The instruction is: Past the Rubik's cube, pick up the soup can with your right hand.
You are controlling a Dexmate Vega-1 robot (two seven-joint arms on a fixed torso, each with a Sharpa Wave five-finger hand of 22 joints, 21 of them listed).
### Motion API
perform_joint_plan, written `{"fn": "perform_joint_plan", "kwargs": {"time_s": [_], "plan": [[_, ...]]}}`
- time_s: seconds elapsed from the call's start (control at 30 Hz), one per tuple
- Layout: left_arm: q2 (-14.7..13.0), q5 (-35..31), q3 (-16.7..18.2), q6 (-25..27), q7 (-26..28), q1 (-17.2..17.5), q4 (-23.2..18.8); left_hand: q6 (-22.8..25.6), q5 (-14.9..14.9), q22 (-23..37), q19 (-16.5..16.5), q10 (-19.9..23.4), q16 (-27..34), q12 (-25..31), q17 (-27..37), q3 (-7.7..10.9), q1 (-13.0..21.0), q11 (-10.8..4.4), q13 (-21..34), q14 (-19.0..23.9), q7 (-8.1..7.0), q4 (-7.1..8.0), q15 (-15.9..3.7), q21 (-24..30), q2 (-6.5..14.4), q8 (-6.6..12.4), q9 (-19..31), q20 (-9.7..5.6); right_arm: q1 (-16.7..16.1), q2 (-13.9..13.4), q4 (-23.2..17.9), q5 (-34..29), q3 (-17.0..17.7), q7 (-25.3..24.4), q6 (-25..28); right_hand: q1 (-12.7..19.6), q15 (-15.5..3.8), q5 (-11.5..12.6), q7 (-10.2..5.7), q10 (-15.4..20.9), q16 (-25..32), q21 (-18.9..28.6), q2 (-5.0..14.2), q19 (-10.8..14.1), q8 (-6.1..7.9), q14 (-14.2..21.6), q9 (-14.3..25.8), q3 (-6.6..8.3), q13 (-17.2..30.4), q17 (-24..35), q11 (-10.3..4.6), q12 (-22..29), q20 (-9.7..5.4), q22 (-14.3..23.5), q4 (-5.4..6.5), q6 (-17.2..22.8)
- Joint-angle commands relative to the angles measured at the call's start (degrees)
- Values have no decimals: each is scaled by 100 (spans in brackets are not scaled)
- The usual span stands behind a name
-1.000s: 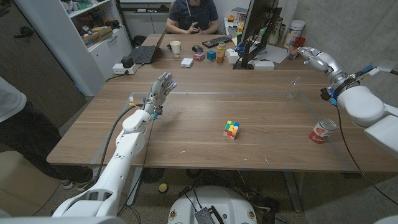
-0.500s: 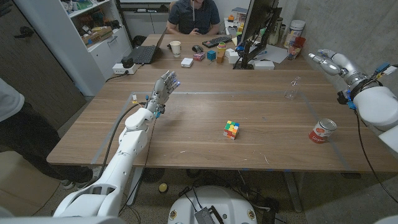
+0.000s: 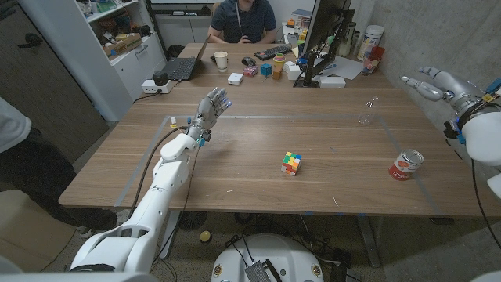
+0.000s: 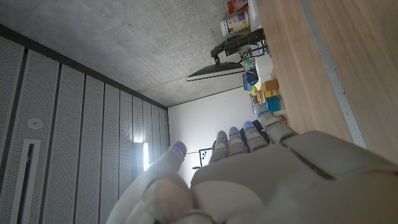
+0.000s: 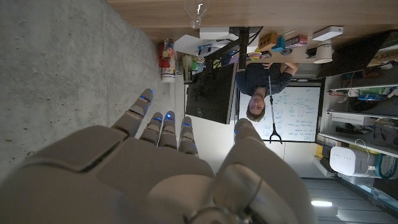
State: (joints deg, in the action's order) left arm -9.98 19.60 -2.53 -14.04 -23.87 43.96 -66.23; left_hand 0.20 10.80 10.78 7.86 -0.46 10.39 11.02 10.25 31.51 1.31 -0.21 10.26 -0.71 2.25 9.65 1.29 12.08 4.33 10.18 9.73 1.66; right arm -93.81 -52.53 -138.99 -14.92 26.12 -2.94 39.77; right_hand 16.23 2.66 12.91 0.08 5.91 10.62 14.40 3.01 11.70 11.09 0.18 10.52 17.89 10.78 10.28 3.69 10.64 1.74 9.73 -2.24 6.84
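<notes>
A red-and-white labelled metal soup can (image 3: pixel 406 165) lies at right of the brown wood-grain tabletop (image 3: pixel 235 168). The multicoloured Rubik's cube (image 3: pixel 291 163) shows green, yellow, red squares. Both silver-grey hands (image 3: pixel 207 110) (image 3: pixel 433 81) carry blue-lit fingertips.

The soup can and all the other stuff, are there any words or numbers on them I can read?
None can be read.
soup can: red and white label, lettering too small and blurred.
Rubik's cube: coloured squares, no text.
paper cup: no lettering visible.
white tub behind the table: label too blurred.
whiteboard: writing too small to read.
</notes>
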Motion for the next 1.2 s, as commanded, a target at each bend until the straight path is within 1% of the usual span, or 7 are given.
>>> {"fn": "perform_joint_plan", "kwargs": {"time_s": [0.03, 0.43, 0.53, 0.7, 0.73, 0.87, 1.2], "plan": [[25, -5, -45, -74, -89, -99, 41, 50, 28, 10, 26, -5, 27, 30, 10, -29, -56, -9, 29, -26, 1, -1, 19, 31, 300, 38, 27, -34, -314, -83, -397, -1209, -8, 571, 993, 125, 5, -15, -76, -39, 6, -14, -8, 61, -10, 32, 26, 10, 32, 6, -25, 12, 121, 19, -92, -5], [19, -14, -106, -118, -194, -225, 121, 57, 31, 10, 31, -2, 30, 30, 9, -35, -55, -6, 29, -16, 2, -1, 10, 33, 304, 37, 27, -40, -189, -535, -449, -2099, -561, 961, 1956, 250, -21, -27, -86, -55, 2, -67, -55, 38, 17, 1, 30, 18, 33, 6, -68, 25, 88, 20, -206, 44], [31, -10, -119, -133, -215, -251, 149, 59, 31, 9, 29, -1, 29, 30, 9, -38, -53, -7, 29, -18, -1, -3, 12, 32, 302, 37, 27, -42, -150, -700, -423, -2218, -717, 1071, 2184, 265, -30, -31, -92, -55, 5, -73, -66, 48, 16, 1, 32, 12, 33, 6, -78, 30, 140, 21, -223, 44], [6, -26, -149, -79, -266, -297, 188, 60, 31, 9, 19, -6, 25, 28, 8, -41, -50, -9, 29, -25, -5, -7, 12, 28, 300, 35, 27, -29, -82, -848, -372, -2254, -873, 1165, 2348, 278, -39, -38, -95, -63, 7, -95, -78, 27, 17, -3, 34, 2, 34, 7, -88, 32, 210, 22, -240, 47], [6, -31, -149, -86, -258, -299, 189, 59, 31, 9, 18, -6, 25, 28, 8, -41, -50, -5, 29, -25, -4, -8, 11, 27, 299, 35, 27, -24, -51, -905, -373, -2262, -924, 1190, 2420, 281, -37, -41, -97, -65, 9, -108, -82, 6, 17, -4, 36, -4, 35, 7, -88, 34, 258, 23, -246, 47], [-4, -31, -133, -79, -237, -274, 142, 59, 31, 8, 18, -6, 23, 28, 7, -43, -48, -5, 28, -29, -7, -11, 18, 27, 297, 34, 27, -21, 62, -1136, -345, -2273, -1131, 1225, 2647, 284, -54, -45, -110, -64, 11, -121, -88, -7, 17, -2, 38, -11, 36, 8, -90, 37, 283, 24, -252, 47], [-49, -19, -90, -22, -190, -173, 14, 64, 31, 7, 19, -4, 23, 28, 5, -47, -43, -5, 28, -28, -6, -16, 19, 27, 295, 33, 27, -16, 267, -1563, -233, -1907, -1460, 1231, 3004, 279, -55, -57, -119, -68, 34, -134, -105, 25, 14, 38, 44, -44, 38, 12, -115, 45, 384, 28, -266, 39]]}}
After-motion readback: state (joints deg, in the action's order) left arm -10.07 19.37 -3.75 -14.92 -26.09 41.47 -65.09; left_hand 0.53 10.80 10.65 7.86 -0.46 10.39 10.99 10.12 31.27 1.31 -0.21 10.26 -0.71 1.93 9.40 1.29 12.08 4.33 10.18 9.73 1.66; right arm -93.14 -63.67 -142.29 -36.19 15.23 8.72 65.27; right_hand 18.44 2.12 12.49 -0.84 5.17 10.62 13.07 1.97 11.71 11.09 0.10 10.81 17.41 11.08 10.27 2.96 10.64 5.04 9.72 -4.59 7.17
